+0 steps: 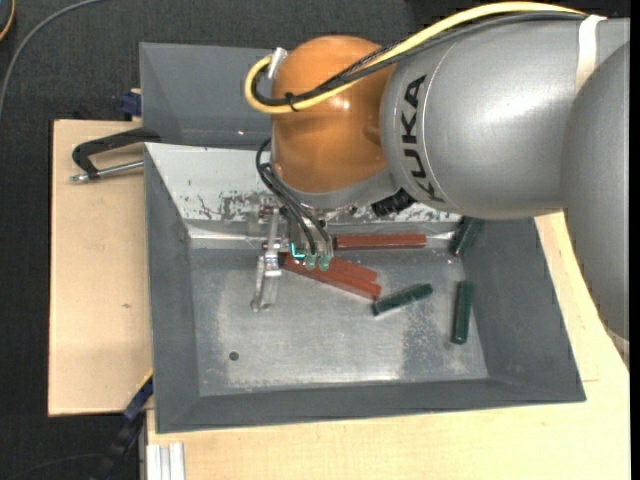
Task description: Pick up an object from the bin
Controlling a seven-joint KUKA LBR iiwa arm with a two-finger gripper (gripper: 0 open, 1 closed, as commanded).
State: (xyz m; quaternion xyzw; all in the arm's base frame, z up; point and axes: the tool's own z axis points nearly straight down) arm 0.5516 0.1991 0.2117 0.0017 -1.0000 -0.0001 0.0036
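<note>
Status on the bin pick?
Gripper low mid-bin, jaws open. At left end of red-brown bar, not gripped. Green marker beside bar's right end.

One camera sits high over the grey bin (330,358), looking down at a slight slant, with the whole bin in frame. The arm (500,108) enters from the right, nearer the lens, covering the bin's upper right corner.

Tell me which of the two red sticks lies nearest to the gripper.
The lower, tilted red stick: its left end is right at the gripper. The other red stick lies level, higher in the view and farther off.
</note>
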